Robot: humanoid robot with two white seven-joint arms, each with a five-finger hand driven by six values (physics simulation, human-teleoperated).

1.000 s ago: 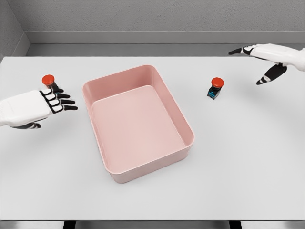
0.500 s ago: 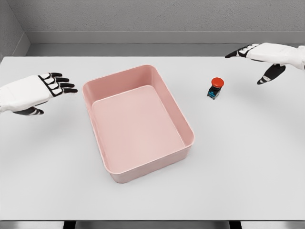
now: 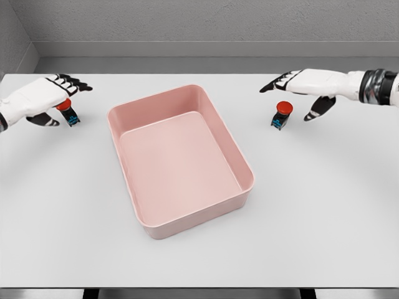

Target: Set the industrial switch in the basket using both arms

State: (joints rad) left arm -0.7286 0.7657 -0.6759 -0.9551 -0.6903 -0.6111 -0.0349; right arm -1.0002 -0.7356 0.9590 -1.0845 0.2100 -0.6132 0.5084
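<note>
Both arms have shifted since half a second ago: the left robot hand (image 3: 38,98) has drawn back toward the far left of the surface (image 3: 324,205), and the right robot hand (image 3: 302,87) has slid inward from the far right edge. That left hand now hovers over the left switch (image 3: 68,113), whose red button and dark base with a blue patch show again just below the palm; its fingers are loosely spread, and whether they touch the switch cannot be told. On the other side, the fingers are stretched out flat and parted, thumb hanging down, holding nothing, just above and behind the right switch (image 3: 282,115). This red-capped switch stands upright on the surface, right of the pink basket (image 3: 246,167) and apart from it. Between the two switches sits the basket, turned at a slight angle, with neither switch inside it.
</note>
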